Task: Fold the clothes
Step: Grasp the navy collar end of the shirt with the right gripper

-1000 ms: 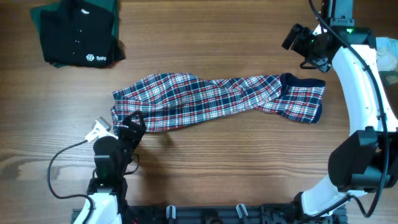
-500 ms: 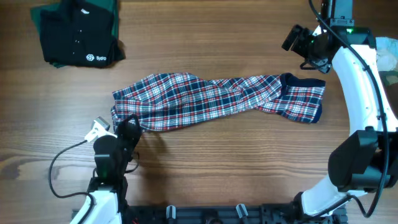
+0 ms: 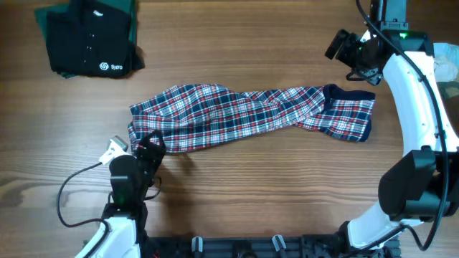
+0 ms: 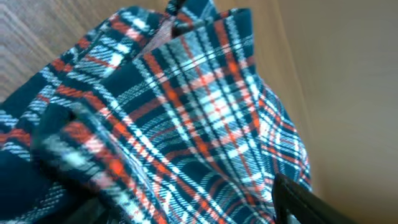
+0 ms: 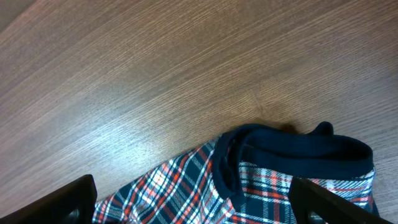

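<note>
The folding of this piece has barely begun. The plaid garment [image 3: 244,115] lies stretched in a long, rumpled band across the middle of the table [image 3: 251,193], running from left of centre to the right side of the overhead view. It is bunched and twisted along its length, not flat, and no clean fold shows in it. Its navy waistband [image 5: 292,146] sits at the right end, curled up on itself.

One item looks done: a dark folded shirt [image 3: 90,39] rests in the upper left corner, well apart from the plaid cloth.

The left gripper [image 3: 149,147] is at the lower left of the overhead view, right at the left end of the plaid cloth. In its wrist view the fabric fills nearly the whole frame and only one dark finger [image 4: 298,199] shows at the lower right, but the gripper is open and is not pinching the cloth.

The right gripper [image 3: 349,51] is in the upper right, above the waistband end. Its fingers [image 5: 59,200] sit at the two lower corners of its wrist view, spread wide, with nothing held between them.

What is left, by my reading: flatten the plaid piece, fold it, and set it aside.

No box, basket or bin appears in any view.
</note>
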